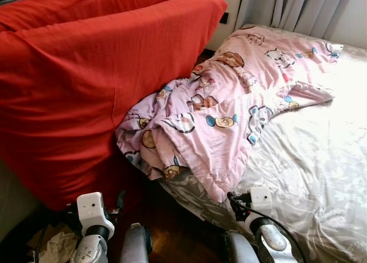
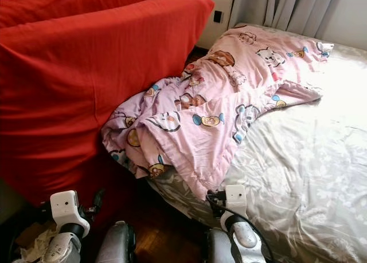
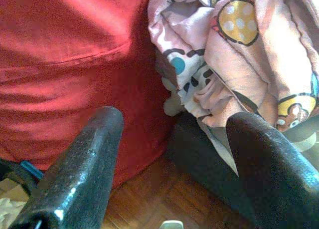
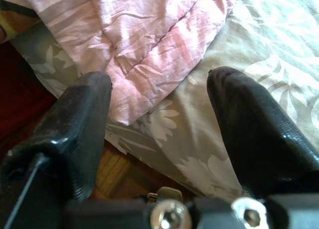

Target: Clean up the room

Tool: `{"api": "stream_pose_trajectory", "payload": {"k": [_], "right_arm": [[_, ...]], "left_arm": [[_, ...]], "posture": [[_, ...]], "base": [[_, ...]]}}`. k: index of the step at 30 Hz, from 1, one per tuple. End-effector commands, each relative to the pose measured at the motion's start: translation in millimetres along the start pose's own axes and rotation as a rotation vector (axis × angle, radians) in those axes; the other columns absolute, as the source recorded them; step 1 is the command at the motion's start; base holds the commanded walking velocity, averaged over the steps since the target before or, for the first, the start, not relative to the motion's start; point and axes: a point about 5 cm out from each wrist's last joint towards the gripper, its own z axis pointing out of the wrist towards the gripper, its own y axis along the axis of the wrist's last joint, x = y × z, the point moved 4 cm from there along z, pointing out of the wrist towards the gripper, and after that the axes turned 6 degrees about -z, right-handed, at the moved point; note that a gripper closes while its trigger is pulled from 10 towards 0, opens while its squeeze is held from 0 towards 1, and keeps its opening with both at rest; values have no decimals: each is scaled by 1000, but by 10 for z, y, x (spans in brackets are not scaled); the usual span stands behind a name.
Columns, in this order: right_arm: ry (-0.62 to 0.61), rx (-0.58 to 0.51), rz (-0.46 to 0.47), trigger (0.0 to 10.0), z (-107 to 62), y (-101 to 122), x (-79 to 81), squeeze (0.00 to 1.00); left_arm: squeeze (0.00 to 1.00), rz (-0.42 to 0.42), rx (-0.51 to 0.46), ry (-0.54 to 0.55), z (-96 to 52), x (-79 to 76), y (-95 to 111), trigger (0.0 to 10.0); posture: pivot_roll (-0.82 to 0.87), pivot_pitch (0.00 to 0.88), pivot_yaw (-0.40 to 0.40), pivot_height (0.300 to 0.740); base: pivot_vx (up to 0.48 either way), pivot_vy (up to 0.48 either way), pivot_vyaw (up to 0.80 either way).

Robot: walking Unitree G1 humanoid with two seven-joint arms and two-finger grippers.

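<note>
Across the near corner of the bed (image 1: 321,177) lay a pink quilt (image 1: 229,114) printed with cartoon figures, crumpled in a long heap from the head of the mattress down to its left edge; one fold spilled over that edge toward the dark wood floor (image 1: 172,228), and its bunched left side pressed against a big red cushion (image 1: 86,85) that leaned beside the bed (a second red cushion stood just behind it). The grey flowered sheet under the quilt lay bare on the right half; pale curtains (image 1: 309,8) hung behind the headboard end. The left gripper (image 3: 169,139) hung well above the floor, its two black fingers spread wide with nothing between them, pointed at the seam where cushion and quilt met; the right gripper (image 4: 159,119) stood just as wide apart and empty, hovering above the mattress edge with the quilt's lowest corner just beyond its fingertips. Crumpled paper (image 1: 57,246) lay at the lower left by the left arm.
</note>
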Motion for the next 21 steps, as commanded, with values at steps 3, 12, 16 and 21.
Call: {"api": "stream_pose_trajectory", "payload": {"k": [3,12,16,21], "right_arm": [[5,-3,-16,10000,-7,-3,5,0],[9,6,4,10000,-12,-28,15,0],[11,5,6,10000,-9,-24,23,0],[16,12,8,10000,-7,-32,29,0]], "left_arm": [[0,11,8,1,-1,18,8,10000],[0,12,5,-5,0,5,18,10000],[0,13,5,-6,-3,6,20,10000],[0,17,6,-3,-15,11,15,10000]], "posture": [[35,132,-23,605],[37,133,-25,605],[36,135,-24,605],[39,137,-25,605]], "base": [[0,0,800],[0,0,267],[0,0,0],[244,0,0]]}}
